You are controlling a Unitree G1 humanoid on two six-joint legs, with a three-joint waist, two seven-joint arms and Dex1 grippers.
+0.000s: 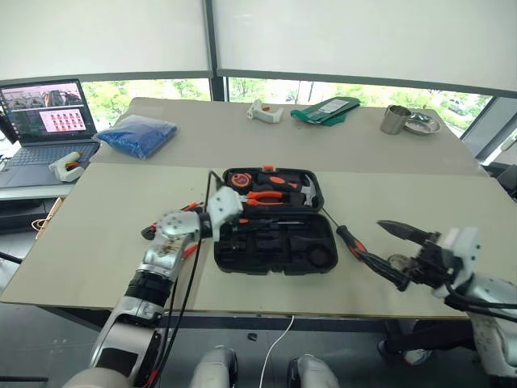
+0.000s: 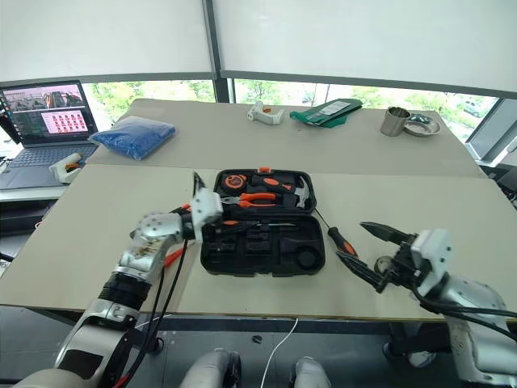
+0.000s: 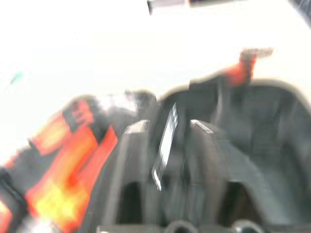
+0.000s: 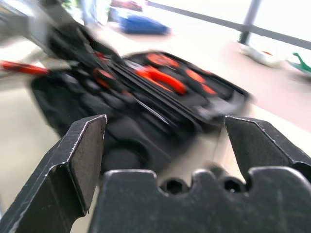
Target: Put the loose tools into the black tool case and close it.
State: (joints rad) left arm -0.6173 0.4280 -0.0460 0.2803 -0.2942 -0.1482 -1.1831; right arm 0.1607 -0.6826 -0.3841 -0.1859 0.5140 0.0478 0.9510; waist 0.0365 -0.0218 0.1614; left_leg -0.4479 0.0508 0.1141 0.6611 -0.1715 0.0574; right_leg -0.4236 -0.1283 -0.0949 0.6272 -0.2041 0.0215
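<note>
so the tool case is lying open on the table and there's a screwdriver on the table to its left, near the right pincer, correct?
Nearly: the black tool case does lie open, but the screwdriver near the right pincer lies on the table to the case's right, not its left. The left eye view shows it.

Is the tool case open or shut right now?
Open. The black tool case lies flat with both halves spread, recesses showing, pliers in the far half.
</note>
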